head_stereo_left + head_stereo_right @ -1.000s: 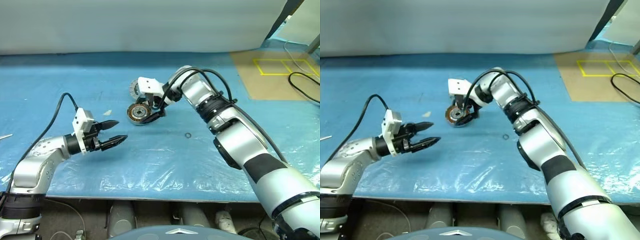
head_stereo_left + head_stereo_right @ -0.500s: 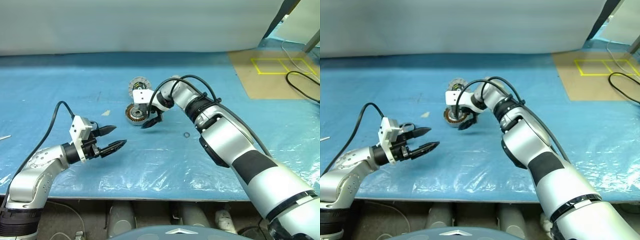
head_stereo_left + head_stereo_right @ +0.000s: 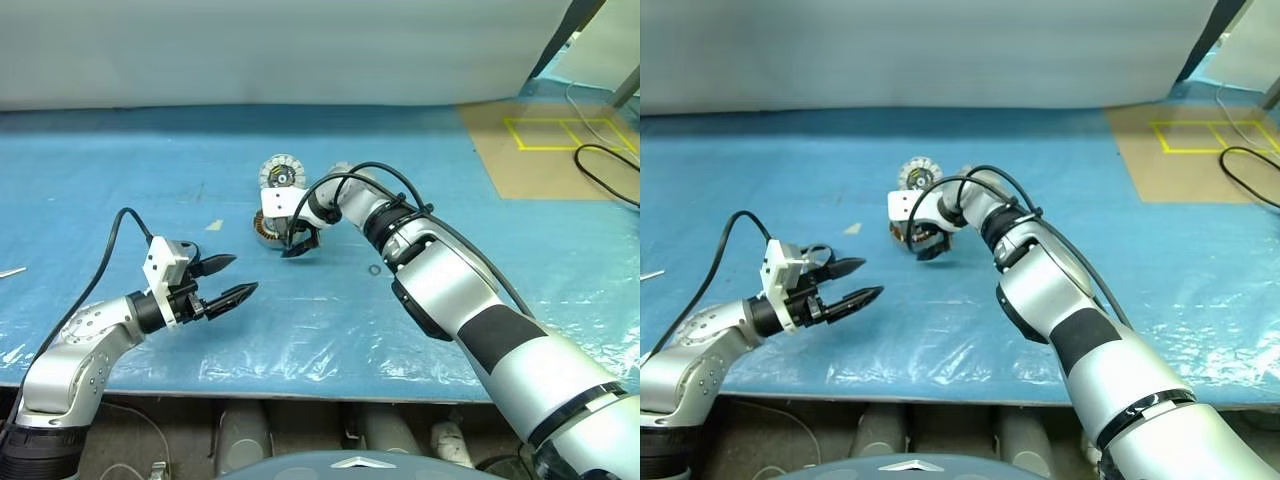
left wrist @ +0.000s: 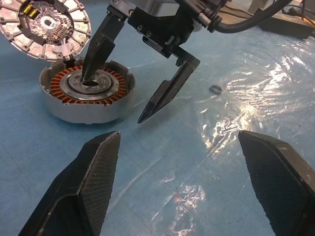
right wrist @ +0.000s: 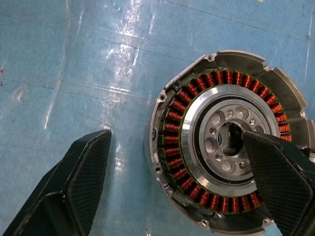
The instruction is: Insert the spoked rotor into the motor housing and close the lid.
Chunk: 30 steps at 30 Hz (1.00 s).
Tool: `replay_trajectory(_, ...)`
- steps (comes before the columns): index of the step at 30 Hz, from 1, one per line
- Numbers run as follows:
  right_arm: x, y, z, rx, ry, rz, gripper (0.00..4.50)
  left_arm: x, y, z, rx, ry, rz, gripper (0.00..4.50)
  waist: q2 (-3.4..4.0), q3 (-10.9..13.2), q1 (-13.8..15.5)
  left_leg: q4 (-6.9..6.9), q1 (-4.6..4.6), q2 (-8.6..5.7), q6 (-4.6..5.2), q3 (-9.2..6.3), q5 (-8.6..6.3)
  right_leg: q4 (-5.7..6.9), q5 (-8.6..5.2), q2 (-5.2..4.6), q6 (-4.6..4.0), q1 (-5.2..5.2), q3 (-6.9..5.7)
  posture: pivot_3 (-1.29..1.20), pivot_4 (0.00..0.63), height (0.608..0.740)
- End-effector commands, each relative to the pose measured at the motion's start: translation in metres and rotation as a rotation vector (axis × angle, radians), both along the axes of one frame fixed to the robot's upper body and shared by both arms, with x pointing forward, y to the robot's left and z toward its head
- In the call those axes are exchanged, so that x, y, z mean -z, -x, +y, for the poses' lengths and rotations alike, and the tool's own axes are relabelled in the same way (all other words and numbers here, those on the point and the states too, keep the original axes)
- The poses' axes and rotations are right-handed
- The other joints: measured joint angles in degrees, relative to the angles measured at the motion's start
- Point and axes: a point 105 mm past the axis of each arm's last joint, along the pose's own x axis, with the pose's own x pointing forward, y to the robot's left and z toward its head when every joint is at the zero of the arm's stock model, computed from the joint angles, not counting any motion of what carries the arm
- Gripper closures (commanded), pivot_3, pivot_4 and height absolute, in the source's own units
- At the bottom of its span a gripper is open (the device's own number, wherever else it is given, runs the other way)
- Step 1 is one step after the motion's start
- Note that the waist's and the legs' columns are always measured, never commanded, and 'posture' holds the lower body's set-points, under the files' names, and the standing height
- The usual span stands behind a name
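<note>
My right tool (image 3: pixel 293 245) has dropped down onto the motor housing (image 4: pixel 86 96) over the last second: earlier it hung just above the casing, and now one finger (image 4: pixel 97 54) reaches into the pale hub while the other (image 4: pixel 167 93) stands outside the wall, just beside it, its tip close to the worktop (image 3: pixel 120 170). The jaws are wide apart and carry nothing. My left tool (image 3: pixel 222 281) has drawn back a little toward me, also spread wide and empty, well apart from the housing. I judge from this that the right arm is probing or steadying the housing rather than delivering a part. Inside it I see the copper windings and a silver ring round the hub, but I cannot make out the dark spoked rotor, so I cannot tell whether insertion is done. The lid (image 4: pixel 45 23) stands swung open beyond the housing, ribbed face toward me, still to be closed. A tiny loose ring (image 3: pixel 375 269) lies on the blue plastic sheet (image 3: pixel 330 330) near my right forearm, clear of the work. The finger in the hub would block the lid's swing until I lift it out.
</note>
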Motion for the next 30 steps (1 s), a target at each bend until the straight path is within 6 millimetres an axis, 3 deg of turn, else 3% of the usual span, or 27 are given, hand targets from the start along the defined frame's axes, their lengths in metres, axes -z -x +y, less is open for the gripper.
replay_trajectory(1, 0.005, 0.002, -0.001, -0.021, 0.037, -0.001, 0.00, -0.009, 0.001, -0.005, 0.018, 0.004, -0.049, 0.47, 0.00, 0.00, -0.03, 0.02, 0.00, 0.00, 0.00, 0.01, 0.00, 0.00, 0.00, 0.00, 0.00, 0.01, 0.00, 0.00, 0.150, 0.740)
replay_trajectory(3, 0.005, 0.005, 0.001, -0.052, 0.053, -0.006, 0.00, -0.008, 0.001, -0.006, 0.019, 0.003, -0.048, 0.47, 0.00, 0.00, -0.03, 0.03, 0.02, 0.01, 0.00, 0.01, 0.00, 0.01, 0.01, 0.00, -0.01, 0.02, 0.01, 0.00, 0.150, 0.740)
replay_trajectory(6, 0.003, 0.009, 0.004, -0.095, 0.068, -0.002, 0.62, -0.009, 0.000, -0.007, 0.017, 0.011, -0.052, 0.44, 0.01, 0.00, -0.05, 0.03, 0.02, 0.04, 0.00, 0.01, 0.00, 0.02, 0.01, 0.02, -0.01, 0.01, 0.00, 0.00, 0.150, 0.740)
replay_trajectory(10, 0.006, 0.010, 0.005, -0.107, 0.086, -0.004, 1.94, -0.007, 0.000, -0.008, 0.018, 0.013, -0.051, 0.44, 0.01, -0.01, -0.10, 0.02, 0.01, 0.04, 0.00, 0.04, 0.00, -0.01, 0.01, 0.02, -0.01, 0.01, 0.00, 0.00, 0.150, 0.740)
replay_trajectory(19, 0.006, 0.007, -0.004, -0.111, 0.130, -0.021, 1.94, -0.007, -0.003, -0.009, 0.021, 0.017, -0.054, 0.44, 0.02, -0.01, 0.02, 0.03, 0.02, 0.09, 0.00, 0.05, 0.00, 0.05, 0.01, 0.02, -0.03, 0.01, -0.04, 0.00, 0.150, 0.740)
replay_trajectory(30, 0.010, 0.066, -0.025, -0.228, 0.099, 0.198, 1.94, -0.009, -0.003, -0.010, 0.059, 0.023, -0.035, 0.44, -0.06, -0.07, 0.25, 0.00, 0.04, 0.12, 0.17, -0.01, 0.12, -0.03, 0.03, 0.03, 0.01, 0.19, -0.19, 0.00, 0.150, 0.740)
